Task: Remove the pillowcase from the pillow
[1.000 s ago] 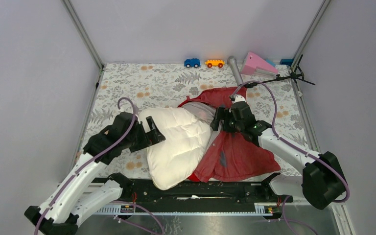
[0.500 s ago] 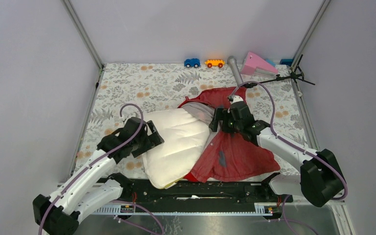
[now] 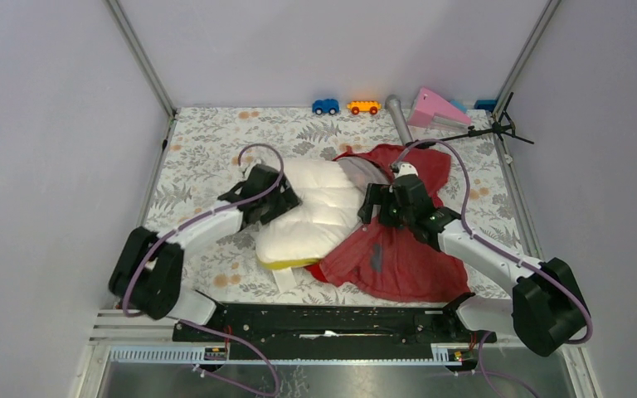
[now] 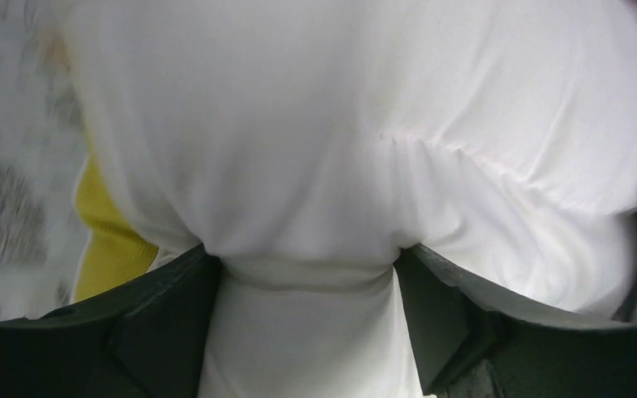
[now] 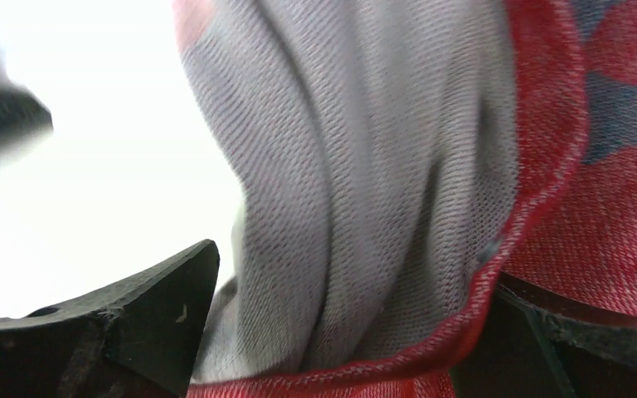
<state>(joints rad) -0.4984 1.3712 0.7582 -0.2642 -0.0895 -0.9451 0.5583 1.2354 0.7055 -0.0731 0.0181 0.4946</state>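
The white quilted pillow (image 3: 319,211) lies mid-table, its yellow edge (image 3: 286,263) at the near side. My left gripper (image 3: 286,197) is shut on the pillow's left end; in the left wrist view (image 4: 307,265) white fabric (image 4: 365,124) bulges between the jaws. The red pillowcase (image 3: 402,249) lies to the right, its grey inner band (image 3: 355,170) against the pillow's right end. My right gripper (image 3: 371,204) is open around the pillowcase's open edge; the right wrist view shows the gripper (image 5: 340,323) with grey band (image 5: 365,191) and red hem (image 5: 539,166) bunched between the jaws.
A blue toy car (image 3: 325,106), an orange toy car (image 3: 363,107), a grey tube (image 3: 398,118) and a pink wedge (image 3: 435,108) sit along the back wall. A black stand (image 3: 498,128) is at the back right. The floral tablecloth (image 3: 207,149) covers the table.
My left gripper has swung from the near left down and toward the middle, carrying the pillow's left end away from the near edge. The pillowcase has shifted a little; the right gripper stayed put.
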